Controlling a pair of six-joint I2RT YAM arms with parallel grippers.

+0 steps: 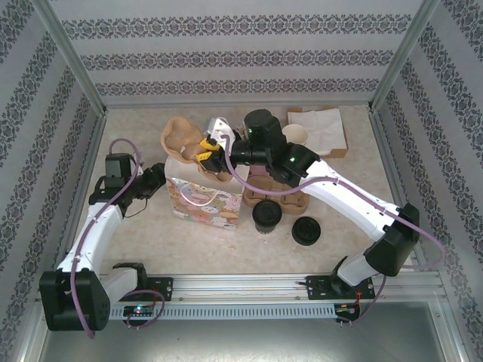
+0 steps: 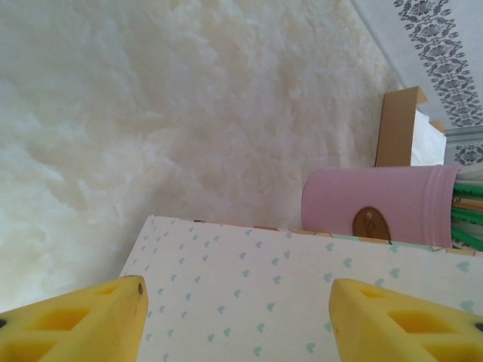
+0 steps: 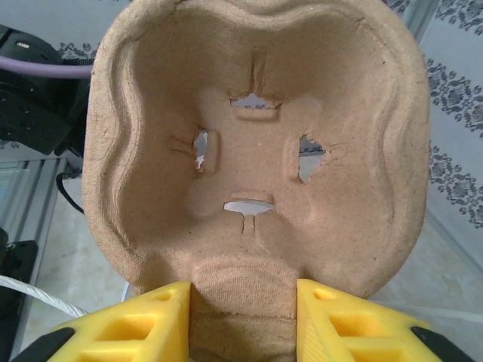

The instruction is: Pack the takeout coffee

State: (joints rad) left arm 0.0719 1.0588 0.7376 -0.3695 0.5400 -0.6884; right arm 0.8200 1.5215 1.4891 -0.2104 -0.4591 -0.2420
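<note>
Pincers first. Your right pincer [image 3: 241, 302] is clamped on a pulp cup carrier [image 3: 256, 136]. Its two yellow fingers [image 3: 147, 320] press from both sides on the narrow middle part between the carrier's two cup hollows, so they stand only a little apart. The carrier is lifted off the table [image 1: 136, 128], and its hollow side with four small slots faces the wrist camera. In the top view it hangs above the gift bag [image 2: 256, 256].

Your left pincer [image 2: 238, 294] has its jaws well apart. Between them you see the side panel of the gift bag, printed with small hearts. The left fingertip is at the panel's edge, but I cannot tell if it touches. Beyond the bag there is a pink cup [image 2: 377, 211].

The takeout coffee [image 1: 266, 215] stands on the table, apart from both pincers. It is just in front of a second carrier [image 1: 290, 197], between the gift bag and a loose black lid [image 1: 307, 230]. It looks upright: the black lid points up and the long axis is vertical.
</note>
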